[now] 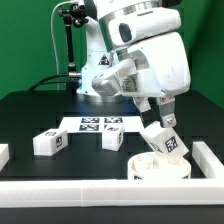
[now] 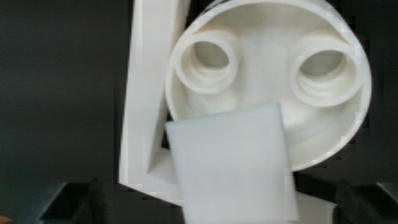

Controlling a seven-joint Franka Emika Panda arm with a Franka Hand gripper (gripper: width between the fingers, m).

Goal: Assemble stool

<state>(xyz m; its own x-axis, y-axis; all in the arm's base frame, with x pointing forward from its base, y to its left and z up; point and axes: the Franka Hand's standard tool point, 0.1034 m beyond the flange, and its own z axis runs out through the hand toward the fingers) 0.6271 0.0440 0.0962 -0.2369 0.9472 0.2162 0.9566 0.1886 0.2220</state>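
Note:
My gripper (image 1: 160, 118) is open around a white stool leg (image 1: 166, 141), a tagged oblong block resting tilted on the round white seat (image 1: 157, 166). The seat lies at the front on the exterior view's right, against the white frame. In the wrist view the leg (image 2: 231, 160) leans over the seat's underside (image 2: 267, 110), below two round sockets (image 2: 214, 62) (image 2: 331, 68). My gripper (image 2: 222, 208) shows only as dark finger edges at the leg's sides. Two more tagged legs (image 1: 48, 143) (image 1: 113, 139) lie loose on the black table.
The marker board (image 1: 100, 124) lies flat behind the loose legs. A low white frame runs along the table's front (image 1: 90, 190) and the exterior view's right (image 1: 207, 155); it also shows beside the seat in the wrist view (image 2: 151, 100).

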